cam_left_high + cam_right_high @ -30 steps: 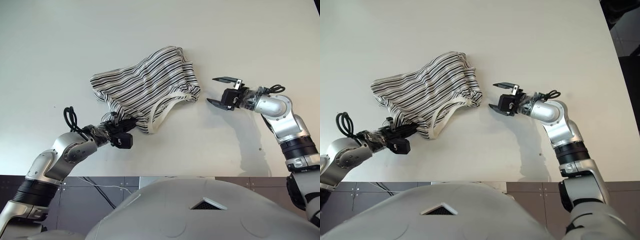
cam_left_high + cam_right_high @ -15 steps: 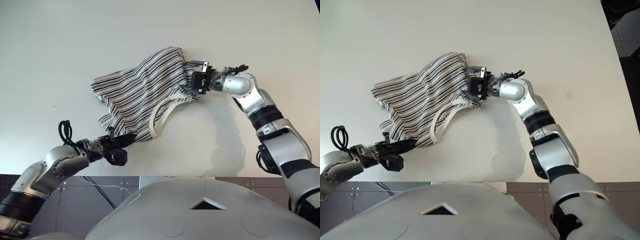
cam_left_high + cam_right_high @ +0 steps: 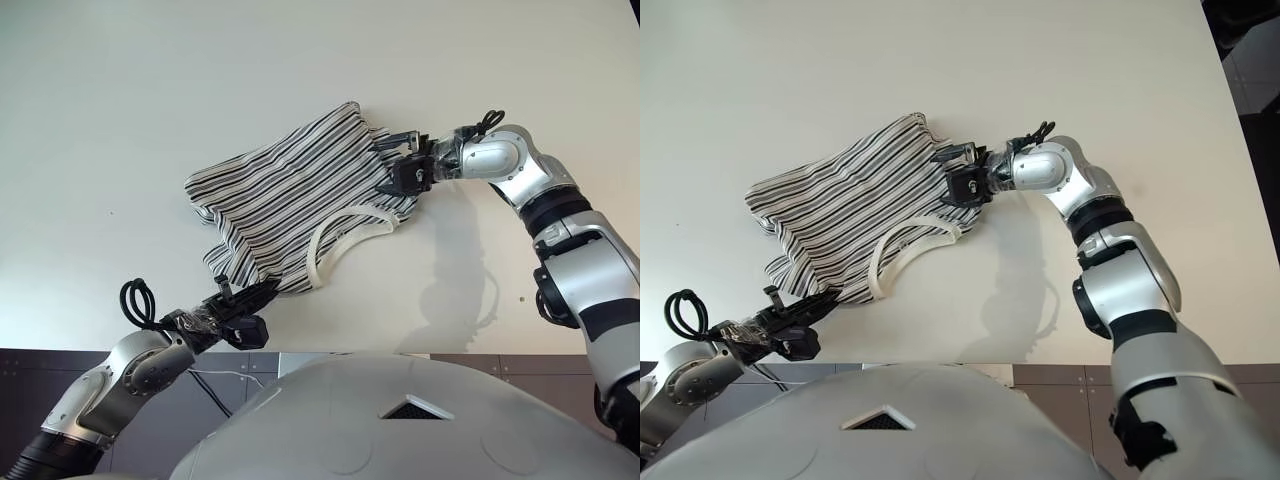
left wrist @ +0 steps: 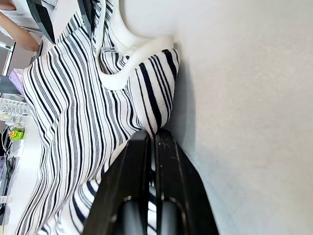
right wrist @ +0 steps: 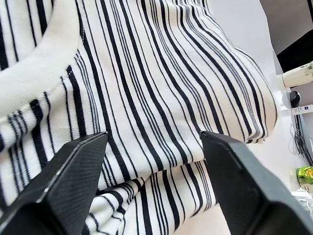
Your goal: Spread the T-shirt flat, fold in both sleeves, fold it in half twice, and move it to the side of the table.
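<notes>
we see a white desk (image 3: 120,90) carrying one rumpled striped t-shirt (image 3: 280,190), partly spread near its middle.

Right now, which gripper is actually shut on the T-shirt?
The left gripper: it is clamped on the near edge of the T-shirt. The right gripper stands open over the fabric.

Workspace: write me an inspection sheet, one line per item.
Surface: white table.
Job's things: striped T-shirt, rumpled, not yet flat.
Clutter: small green item far off, too small to name.
Hands: left hand shut on the shirt's near edge; right hand open, fingers astride its right edge.
Cables: left wrist cable loop; right wrist cable loop.
Surroundings: dark floor past the table's right edge.
</notes>
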You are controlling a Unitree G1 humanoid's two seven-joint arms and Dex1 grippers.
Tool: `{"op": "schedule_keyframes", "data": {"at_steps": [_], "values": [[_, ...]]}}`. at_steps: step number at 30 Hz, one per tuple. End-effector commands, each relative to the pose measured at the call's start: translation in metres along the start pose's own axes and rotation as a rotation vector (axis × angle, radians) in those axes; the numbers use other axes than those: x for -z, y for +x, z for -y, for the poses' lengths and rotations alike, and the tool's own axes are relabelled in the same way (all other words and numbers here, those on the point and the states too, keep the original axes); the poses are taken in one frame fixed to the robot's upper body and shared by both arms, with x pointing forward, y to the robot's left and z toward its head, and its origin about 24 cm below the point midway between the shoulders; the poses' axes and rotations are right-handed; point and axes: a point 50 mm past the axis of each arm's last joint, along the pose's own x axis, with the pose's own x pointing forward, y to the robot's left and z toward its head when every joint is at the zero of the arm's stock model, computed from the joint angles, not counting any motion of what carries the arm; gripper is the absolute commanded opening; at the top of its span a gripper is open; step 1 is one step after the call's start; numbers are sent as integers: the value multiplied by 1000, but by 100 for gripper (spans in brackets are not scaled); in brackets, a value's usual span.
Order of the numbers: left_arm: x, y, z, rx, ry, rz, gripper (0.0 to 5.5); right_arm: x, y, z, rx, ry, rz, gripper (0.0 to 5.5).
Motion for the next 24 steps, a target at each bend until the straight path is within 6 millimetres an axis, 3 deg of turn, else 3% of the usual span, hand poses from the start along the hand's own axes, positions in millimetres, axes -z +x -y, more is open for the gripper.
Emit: {"op": "schedule_keyframes", "data": {"at_steps": [1, 5, 9, 12, 15, 19, 22, 24], "values": [[12, -6, 55, 293, -66, -128, 12, 11, -23, -31, -71, 97, -40, 348], [27, 1, 23, 345, 57, -88, 12, 5, -43, -47, 12, 256, -34, 348], [40, -14, 11, 424, 122, -104, 12, -9, -61, -55, 83, 399, -25, 348], [52, -24, -1, 435, 163, -131, 12, -23, -79, -40, 194, 464, 9, 348], [58, -29, -8, 417, 179, -142, 12, -26, -106, -25, 327, 420, -26, 348], [60, -35, -14, 401, 183, -148, 12, -24, -141, -53, 197, 238, -156, 348], [56, -31, -24, 368, 187, -133, 12, -28, -140, -89, 16, 126, -162, 348], [51, -25, -28, 347, 186, -108, 12, -33, -130, -99, -22, 60, -126, 348]]}}
